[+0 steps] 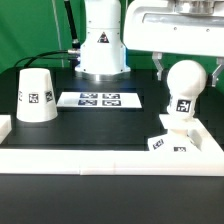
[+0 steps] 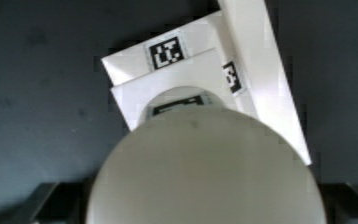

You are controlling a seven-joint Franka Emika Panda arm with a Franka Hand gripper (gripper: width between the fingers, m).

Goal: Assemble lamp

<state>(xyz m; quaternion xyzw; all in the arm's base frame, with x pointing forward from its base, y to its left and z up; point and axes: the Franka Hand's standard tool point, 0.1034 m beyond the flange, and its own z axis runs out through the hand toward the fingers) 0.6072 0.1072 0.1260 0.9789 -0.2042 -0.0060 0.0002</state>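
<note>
My gripper (image 1: pixel 188 72) is shut on the white ball bulb (image 1: pixel 184 82), with one dark finger on each side of the ball. The bulb's tagged neck points down, right over the small blocky white base (image 1: pixel 170 138) at the exterior view's right. I cannot tell whether the neck touches the base. In the wrist view the bulb (image 2: pixel 202 165) fills the picture between the fingers (image 2: pixel 51 205), and the tagged base (image 2: pixel 185 70) lies beyond it. The white cone shade (image 1: pixel 37 95) stands alone at the exterior view's left.
The marker board (image 1: pixel 100 100) lies flat on the black table between the shade and the base. A low white wall (image 1: pixel 100 158) runs along the front edge and up the left side. The robot's white body (image 1: pixel 103 45) stands at the back.
</note>
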